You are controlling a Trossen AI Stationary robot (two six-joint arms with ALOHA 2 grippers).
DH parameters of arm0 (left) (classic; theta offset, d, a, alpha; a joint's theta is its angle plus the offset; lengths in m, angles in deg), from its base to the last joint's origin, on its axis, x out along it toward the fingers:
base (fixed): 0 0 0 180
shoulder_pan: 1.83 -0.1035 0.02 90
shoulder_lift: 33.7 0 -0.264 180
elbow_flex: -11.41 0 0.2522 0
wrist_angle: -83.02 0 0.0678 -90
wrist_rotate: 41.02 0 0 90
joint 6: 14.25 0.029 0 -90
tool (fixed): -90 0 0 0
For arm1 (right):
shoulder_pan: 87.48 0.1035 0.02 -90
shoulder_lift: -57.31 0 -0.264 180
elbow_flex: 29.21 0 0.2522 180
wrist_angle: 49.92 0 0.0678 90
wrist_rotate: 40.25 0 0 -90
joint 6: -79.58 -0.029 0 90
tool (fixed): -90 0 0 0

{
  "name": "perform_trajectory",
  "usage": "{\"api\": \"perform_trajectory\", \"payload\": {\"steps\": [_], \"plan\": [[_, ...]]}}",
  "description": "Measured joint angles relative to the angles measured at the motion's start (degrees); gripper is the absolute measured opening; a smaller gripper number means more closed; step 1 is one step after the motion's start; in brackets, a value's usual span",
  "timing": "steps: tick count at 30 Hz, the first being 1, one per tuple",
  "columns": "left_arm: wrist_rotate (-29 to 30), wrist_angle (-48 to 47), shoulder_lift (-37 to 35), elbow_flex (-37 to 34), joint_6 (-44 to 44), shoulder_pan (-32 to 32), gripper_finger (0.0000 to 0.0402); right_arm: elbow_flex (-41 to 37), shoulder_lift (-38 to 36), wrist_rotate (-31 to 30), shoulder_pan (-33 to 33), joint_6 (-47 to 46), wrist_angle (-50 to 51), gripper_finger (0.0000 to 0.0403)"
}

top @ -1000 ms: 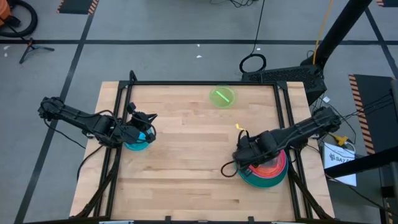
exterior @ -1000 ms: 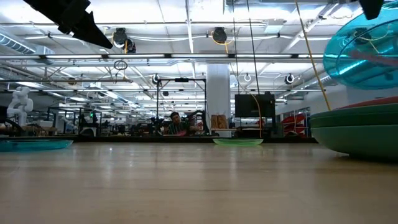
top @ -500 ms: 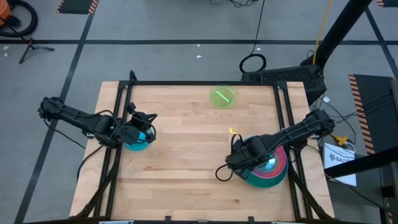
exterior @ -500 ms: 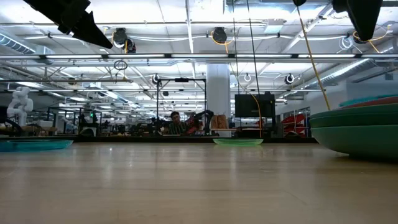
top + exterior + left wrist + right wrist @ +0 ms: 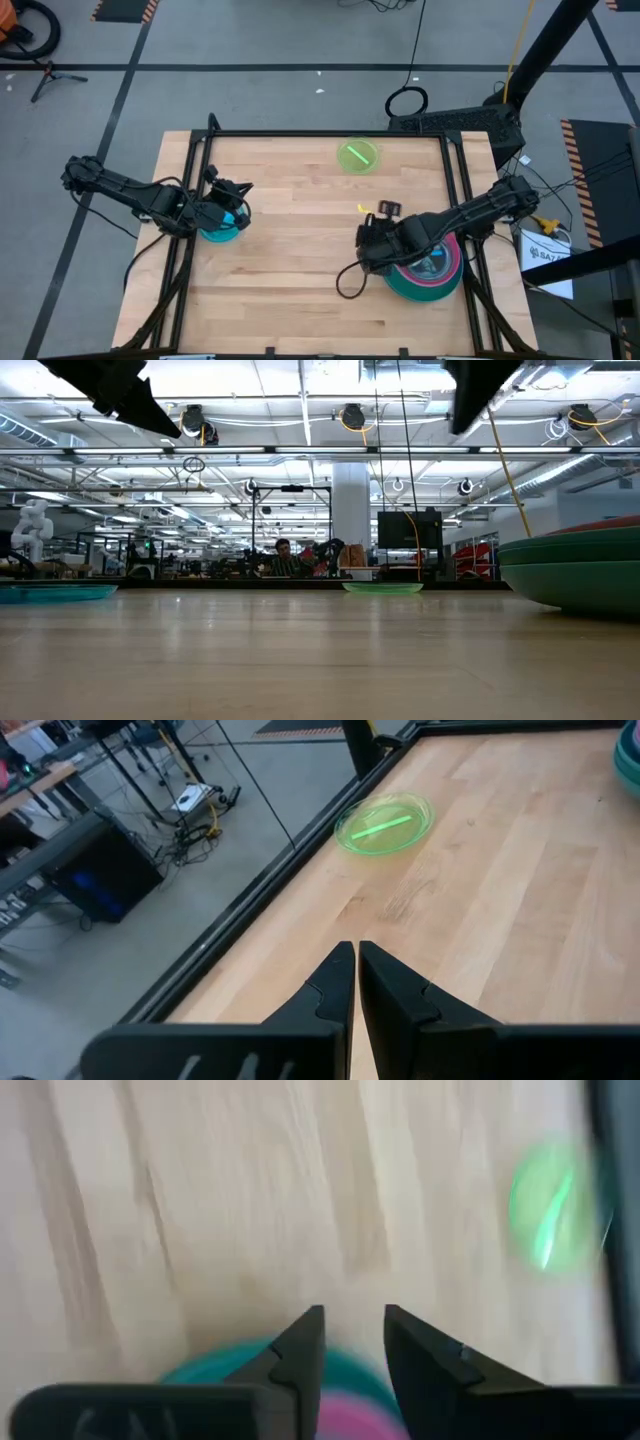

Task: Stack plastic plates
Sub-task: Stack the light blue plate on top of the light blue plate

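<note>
While the stack of plates (image 5: 428,270) sits at the counter's (image 5: 300,290) right edge, teal at the bottom with magenta and a clear light-blue plate on top, the right gripper (image 5: 376,211) hangs just beside the stack on the side toward the counter's middle, its fingers parted with nothing between them. A lime plate (image 5: 358,156) lies alone near the far edge, well apart from the stack. Across the counter from the stack, the left gripper (image 5: 236,196) is clenched with nothing visibly held, over a small blue plate (image 5: 222,225) by the left rail. No object stands between the lime plate and the stack; only bare wood. Dark metal rails (image 5: 190,200) frame the pale wood-plank counter. Beyond it, the low view shows a large hall with ceiling lights, a white pillar (image 5: 351,510), a dark monitor (image 5: 409,529) and a seated person (image 5: 282,557) far behind.
</note>
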Motion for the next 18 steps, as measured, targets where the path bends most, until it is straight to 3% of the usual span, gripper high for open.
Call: {"api": "perform_trajectory", "payload": {"steps": [5, 8, 18], "plan": [[-3.38, -0.07, 0.00, 0.00, -5.35, 0.06, 0.0026, -7.92, -4.29, -4.88, 0.19, 14.36, -15.22, 0.0059], [-6.78, -0.60, 0.24, 0.00, -9.17, 0.51, 0.0026, -15.26, -8.49, -5.08, -0.24, 18.82, -24.58, 0.0037], [-9.10, -2.26, 6.20, 0.00, -23.28, 1.64, 0.0026, -38.93, -24.88, -5.27, -3.81, 31.35, -59.31, 0.0004]]}}
